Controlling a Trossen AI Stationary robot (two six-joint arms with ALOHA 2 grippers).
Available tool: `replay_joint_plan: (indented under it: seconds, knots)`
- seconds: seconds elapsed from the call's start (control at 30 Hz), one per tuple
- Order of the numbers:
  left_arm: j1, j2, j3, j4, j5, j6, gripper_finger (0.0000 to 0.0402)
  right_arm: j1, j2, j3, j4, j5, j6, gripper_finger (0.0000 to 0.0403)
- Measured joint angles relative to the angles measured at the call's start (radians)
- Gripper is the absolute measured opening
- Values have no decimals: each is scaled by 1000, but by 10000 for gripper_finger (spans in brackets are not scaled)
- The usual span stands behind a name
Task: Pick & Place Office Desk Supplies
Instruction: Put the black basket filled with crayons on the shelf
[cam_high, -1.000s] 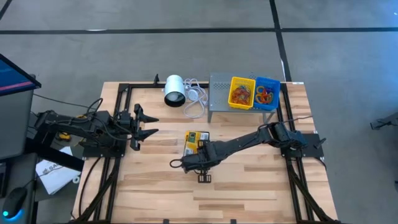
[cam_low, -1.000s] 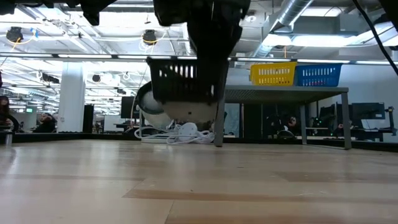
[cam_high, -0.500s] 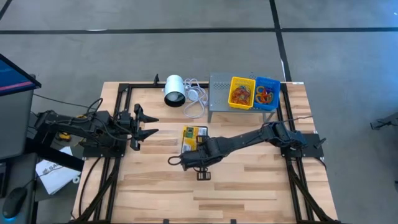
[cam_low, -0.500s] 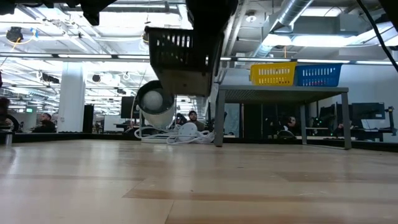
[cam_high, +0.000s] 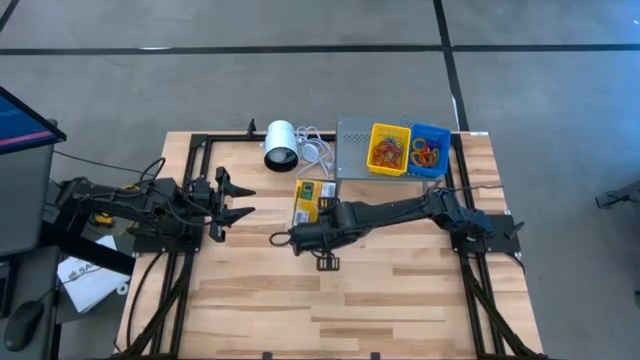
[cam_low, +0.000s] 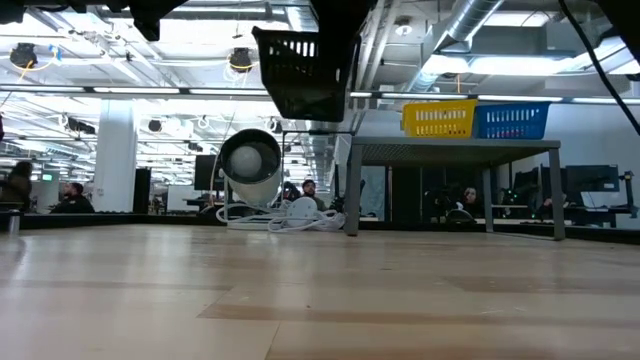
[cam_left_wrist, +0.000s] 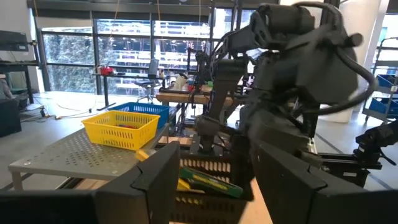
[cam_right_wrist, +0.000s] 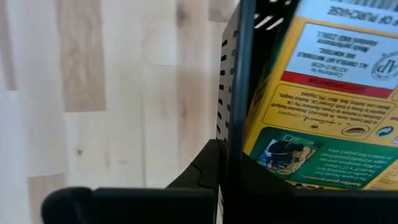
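While the left gripper (cam_high: 232, 200) idles part-open at worktop's left, the right gripper (cam_high: 318, 225) holds the black bin (cam_high: 312, 203) of packets (cam_high: 308, 204) aloft by its rim. Grey stand (cam_high: 353, 145) with yellow bin (cam_high: 390, 148) and blue bin (cam_high: 430, 147) lies just beyond, toward the right arm's side.

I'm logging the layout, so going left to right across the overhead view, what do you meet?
Left gripper → white cylinder → black bin, held by the right gripper → yellow bin → blue bin.

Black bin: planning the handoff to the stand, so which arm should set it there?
Right. The right gripper already holds the black bin aloft near the stand; the left gripper waits apart.
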Motion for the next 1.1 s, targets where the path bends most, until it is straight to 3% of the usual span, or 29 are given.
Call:
replay_joint_plan:
  seconds: [0.3,0.6,1.1]
  knots:
    - [0,0,0,-2,0,0,195,-67,-19,44,-52,23,-38,0]
    - [0,-1,0,-10,0,0,195,-158,-185,45,-53,1,-50,0]
    - [0,-1,0,-10,0,0,195,-289,-246,-72,-47,-77,-154,0]
